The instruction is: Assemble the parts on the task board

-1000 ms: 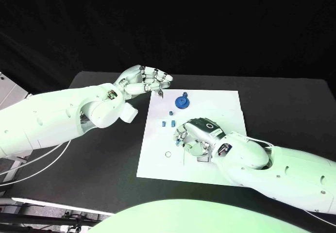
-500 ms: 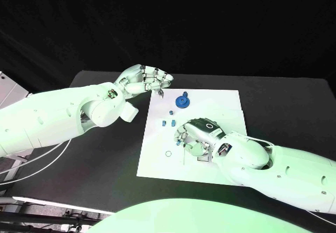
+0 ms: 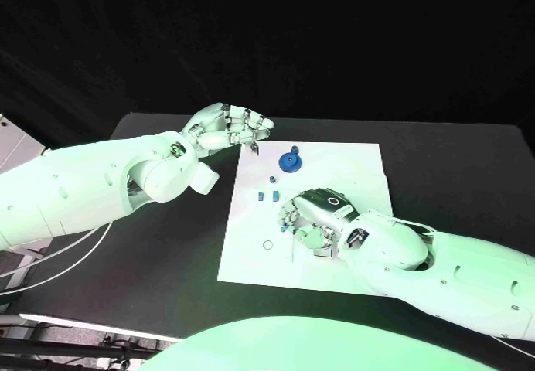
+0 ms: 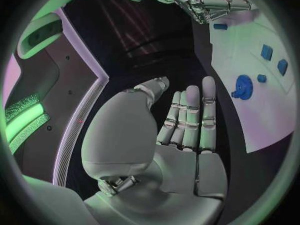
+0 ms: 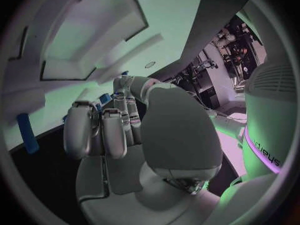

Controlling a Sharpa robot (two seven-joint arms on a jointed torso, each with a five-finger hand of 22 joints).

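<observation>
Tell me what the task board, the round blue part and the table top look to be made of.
Task board: thin white sheet, probably plastic or card; it lies flat and looks matte, with no glare.
Round blue part: likely moulded or printed plastic, judging by its even, saturated colour and dull surface.
Table: dark, matte top, perhaps laminate or a mat; the material cannot be told for sure.

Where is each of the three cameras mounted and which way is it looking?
Head view: on the robot's head, looking down at the white rectangular task board; both white arms enter, the left robot hand at the board's far corner, the right robot hand over its middle.
Left wrist view: behind the left robot hand, facing the board.
Right wrist view: behind the right robot hand, close over the board.
Shared: head and left wrist views both show the round blue part.
</observation>
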